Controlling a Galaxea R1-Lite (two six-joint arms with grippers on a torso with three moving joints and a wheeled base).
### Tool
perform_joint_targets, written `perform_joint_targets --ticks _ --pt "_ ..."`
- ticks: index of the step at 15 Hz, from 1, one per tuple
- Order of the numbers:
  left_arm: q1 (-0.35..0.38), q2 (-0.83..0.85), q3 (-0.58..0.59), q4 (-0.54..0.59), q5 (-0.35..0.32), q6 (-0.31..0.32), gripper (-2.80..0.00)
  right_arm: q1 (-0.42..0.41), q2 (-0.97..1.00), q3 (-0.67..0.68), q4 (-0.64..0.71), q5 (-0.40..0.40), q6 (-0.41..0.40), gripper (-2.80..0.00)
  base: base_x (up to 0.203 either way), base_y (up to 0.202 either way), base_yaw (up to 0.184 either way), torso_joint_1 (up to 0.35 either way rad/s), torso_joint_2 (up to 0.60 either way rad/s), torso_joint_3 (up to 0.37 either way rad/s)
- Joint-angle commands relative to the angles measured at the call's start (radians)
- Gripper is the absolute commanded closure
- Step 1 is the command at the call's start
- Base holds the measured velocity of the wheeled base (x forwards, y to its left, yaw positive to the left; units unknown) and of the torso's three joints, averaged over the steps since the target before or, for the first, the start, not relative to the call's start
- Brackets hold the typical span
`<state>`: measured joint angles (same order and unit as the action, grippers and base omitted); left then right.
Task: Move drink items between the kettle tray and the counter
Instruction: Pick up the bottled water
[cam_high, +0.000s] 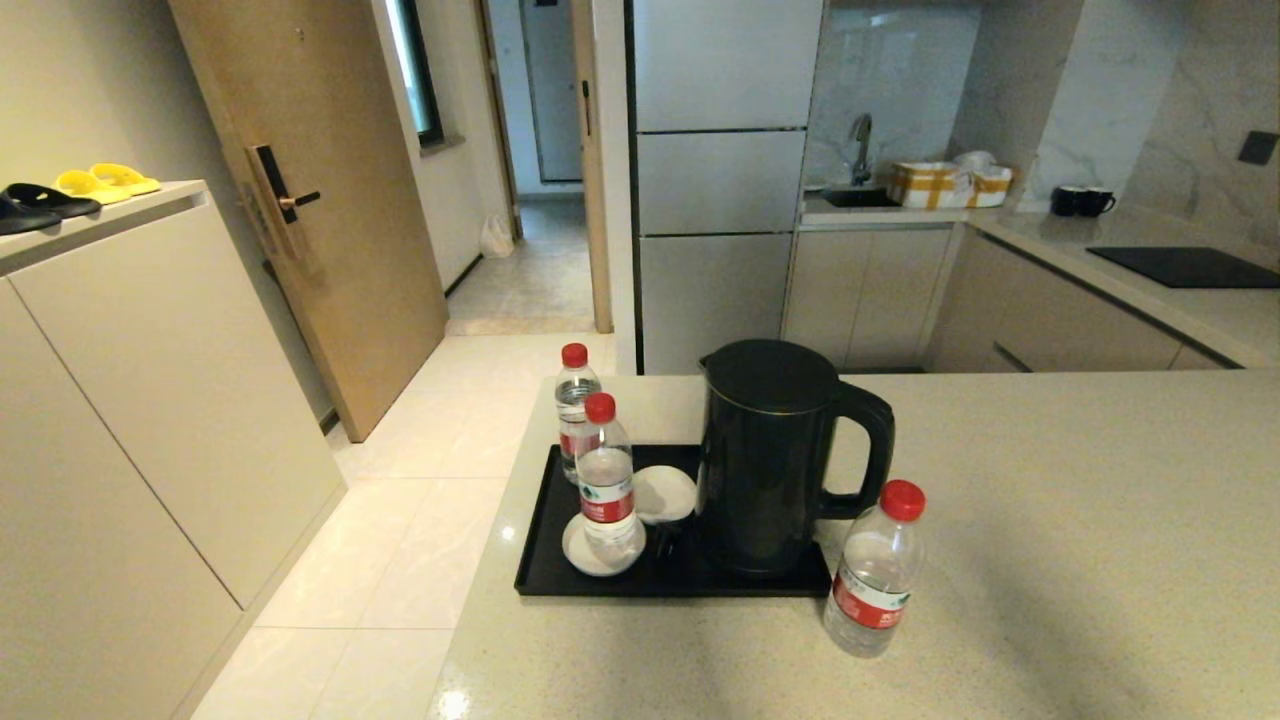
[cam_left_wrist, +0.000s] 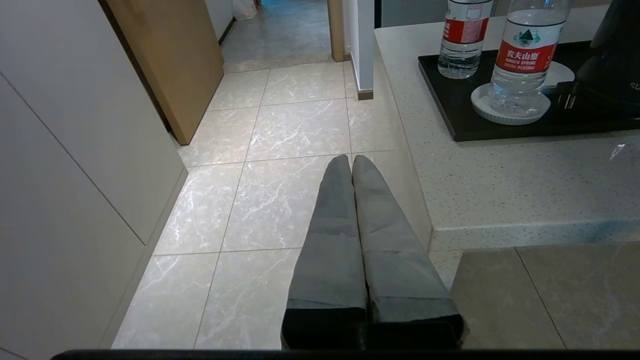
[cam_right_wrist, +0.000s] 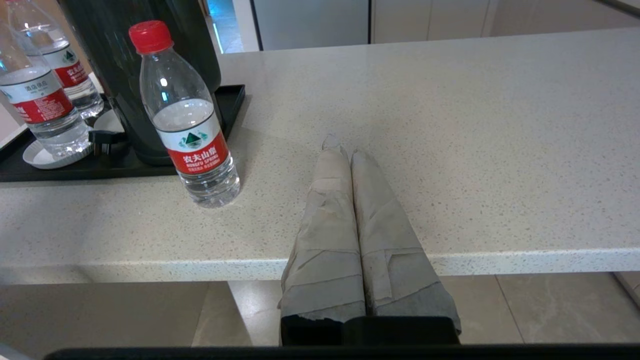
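Nearest the robot, the left gripper (cam_left_wrist: 351, 160) hangs off the counter's near left corner, above the tiled floor (cam_left_wrist: 280, 130), its two padded fingers pressed together and holding nothing; the right gripper (cam_right_wrist: 344, 147) is level with the near edge of the counter (cam_high: 1050, 560), fingers likewise pressed together, well apart from every bottle. Neither gripper appears in the head view. Three water bottles are present, each upright, capped in red and partly filled with clear water. One bottle (cam_high: 873, 570) stands directly on the counter, just beside the near right corner of the kettle tray (cam_high: 540, 560) and outside its rim. On the tray, a second bottle (cam_high: 607, 480) stands on a small white saucer (cam_high: 575, 550) near the left front; a second white saucer (cam_high: 668, 494) lies behind it, beside the kettle, and carries nothing. The third bottle (cam_high: 574, 405) stands at the tray's far left corner. The black kettle (cam_high: 775, 455), lid closed and handle turned to the right, occupies the right half of the tray; its contents cannot be seen. Farther off, a black hob (cam_high: 1185, 266) is set into the side counter, two dark mugs (cam_high: 1082, 201) stand near the wall, and a sink (cam_high: 860, 196) lies beyond.
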<state>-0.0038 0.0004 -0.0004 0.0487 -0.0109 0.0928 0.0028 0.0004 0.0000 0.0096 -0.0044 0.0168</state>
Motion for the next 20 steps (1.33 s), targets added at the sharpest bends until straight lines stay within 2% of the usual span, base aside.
perform_joint_targets --ticks 1,6,10,12,14,15,16,17,18,20 --pt "-0.001 0.0 0.0 0.0 0.0 0.001 0.0 0.0 0.001 0.0 0.0 0.0 0.0 0.0 0.0 0.0 0.0 0.0 0.0 0.0" --pt "-0.001 0.0 -0.001 0.003 0.001 0.001 0.0 0.0 0.0 0.0 0.0 0.0 0.0 0.0 0.0 0.0 0.0 0.0 0.0 0.0" --pt "0.001 0.002 -0.019 0.01 -0.005 0.024 0.0 0.0 0.001 0.0 0.0 0.0 0.0 0.0 0.0 0.0 0.0 0.0 0.0 0.0" --pt "0.0 0.055 -0.165 0.07 -0.006 0.027 0.0 0.0 0.001 0.0 0.0 0.0 0.0 0.0 0.0 0.0 0.0 0.0 0.0 0.0" --pt "-0.002 0.21 -0.408 0.233 -0.007 0.007 0.0 0.0 0.001 0.0 0.0 0.0 0.0 0.0 0.0 0.0 0.0 0.0 0.0 0.0" --pt "-0.011 0.312 -0.48 0.305 -0.023 -0.004 0.0 0.0 0.001 0.0 0.0 0.0 0.002 0.0 0.0 0.0 0.0 0.0 0.0 0.0" --pt "-0.03 0.415 -0.519 0.335 -0.067 -0.013 0.0 0.0 0.001 0.0 0.0 0.0 0.0 0.0 0.0 0.0 0.0 0.0 0.0 0.0" --pt "-0.048 0.519 -0.533 0.319 -0.127 -0.019 0.0 0.0 0.001 0.0 0.0 0.0 0.001 0.0 0.0 0.0 0.0 0.0 0.0 0.0" --pt "-0.059 0.621 -0.532 0.273 -0.182 -0.021 0.0 0.0 0.001 0.0 0.0 0.0 0.0 0.0 0.0 0.0 0.0 0.0 0.0 0.0" --pt "-0.077 0.864 -0.503 0.107 -0.28 -0.01 0.0 0.0 0.001 0.0 0.0 0.0 0.001 0.0 0.0 0.0 0.0 0.0 0.0 0.0"
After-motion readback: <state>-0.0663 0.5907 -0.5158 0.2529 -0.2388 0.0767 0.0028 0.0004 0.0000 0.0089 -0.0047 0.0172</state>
